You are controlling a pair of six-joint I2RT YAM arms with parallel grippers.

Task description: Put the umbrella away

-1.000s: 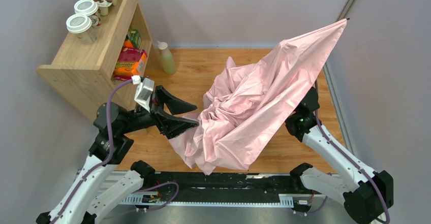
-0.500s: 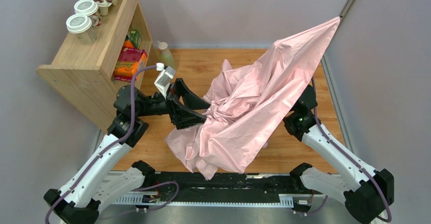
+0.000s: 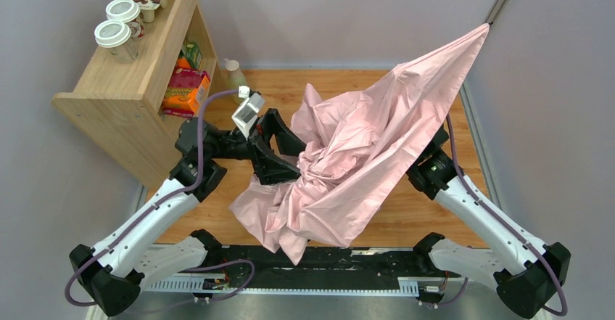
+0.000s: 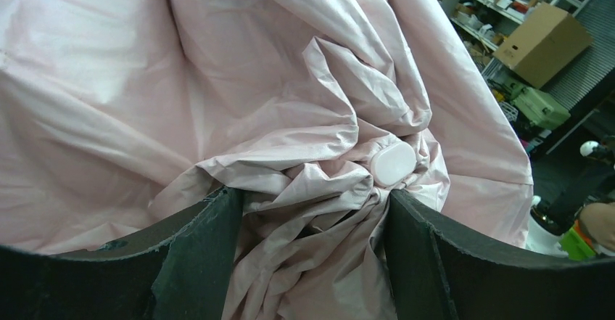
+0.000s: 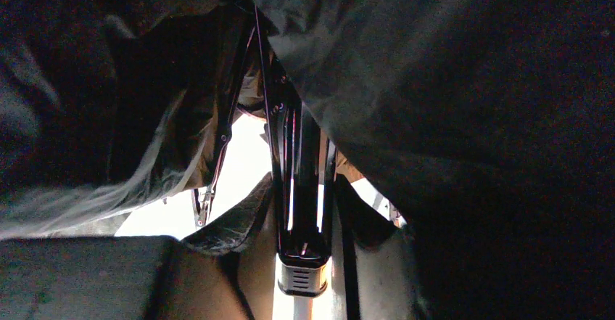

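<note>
A pale pink umbrella (image 3: 370, 146) stood half collapsed and tilted over the middle of a wooden counter (image 3: 420, 222), one corner of its canopy pointing to the far right corner and loose fabric spilling toward the near edge. The left arm (image 3: 217, 146) reached in from the left, its jaws wide open on either side of bunched fabric just beside the umbrella's pale cap (image 4: 392, 163). The right arm (image 3: 464, 197) reached under the canopy, and in its dim wrist view its jaws appeared closed on the umbrella's black frame (image 5: 299, 189). A wooden shelf (image 3: 123, 80) stood at the far left.
</note>
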